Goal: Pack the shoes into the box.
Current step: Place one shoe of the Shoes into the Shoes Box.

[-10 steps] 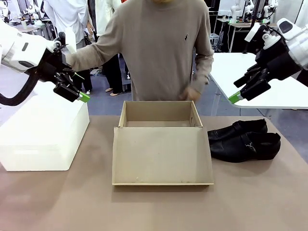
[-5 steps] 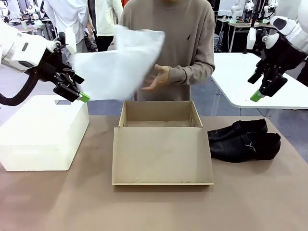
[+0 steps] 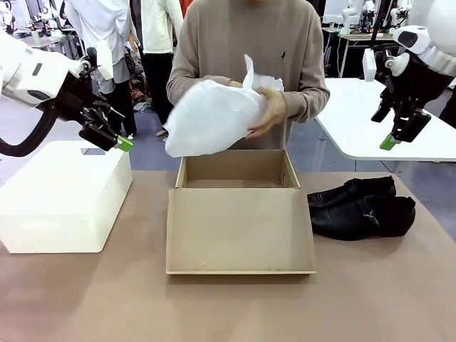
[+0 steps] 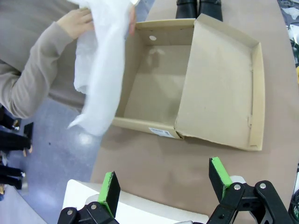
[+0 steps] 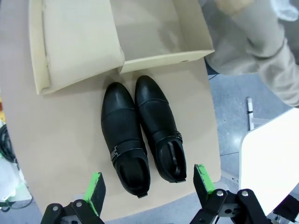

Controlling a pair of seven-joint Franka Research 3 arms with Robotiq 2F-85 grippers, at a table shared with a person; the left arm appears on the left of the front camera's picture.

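Note:
The shoes (image 3: 360,206), a black pair, lie side by side on the table just right of the box (image 3: 235,174). The box is tan cardboard with bare insides, and its lid (image 3: 239,231) lies flat toward me. A person holds crumpled white tissue paper (image 3: 214,114) in both hands above the box's far wall. My left gripper (image 3: 120,130) hangs open above the white bin, left of the box. My right gripper (image 3: 387,132) hangs open high above the shoes (image 5: 140,135). The left wrist view looks down on the box (image 4: 154,88) and the paper (image 4: 100,70), with the left gripper (image 4: 163,179) holding nothing. The right gripper (image 5: 147,179) is also empty.
A white bin (image 3: 64,192) stands at the table's left, under my left arm. A white table (image 3: 356,107) stands behind at the right. Bare brown tabletop (image 3: 228,306) lies in front of the lid. Other people stand in the background at the left.
The person swung a sheet of tissue paper in from the left and gathered it in both hands above the box. My right gripper moved right, turning downward. The left arm stayed put.

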